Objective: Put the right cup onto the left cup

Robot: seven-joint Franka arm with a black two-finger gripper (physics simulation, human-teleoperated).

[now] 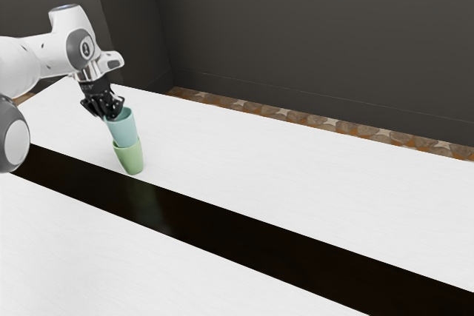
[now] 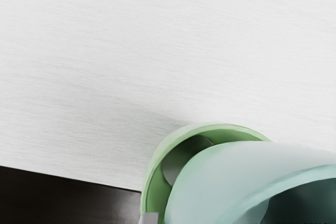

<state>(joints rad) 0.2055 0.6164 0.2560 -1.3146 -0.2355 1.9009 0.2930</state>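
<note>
The blue cup (image 1: pixel 124 131) is at the green cup's (image 1: pixel 131 159) mouth, off centre. The end effector (image 1: pixel 104 109) grips its rim. Centre it first, then lower gently, watching for rim catch

And nothing readable here, just a small round mark (image 1: pixel 86 48) on the white arm (image 1: pixel 55 55), too tiny to make out!

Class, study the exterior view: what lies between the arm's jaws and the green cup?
The blue cup does, tilted. The exterior view shows it between the jaws above and the mouth of the green cup below.
</note>
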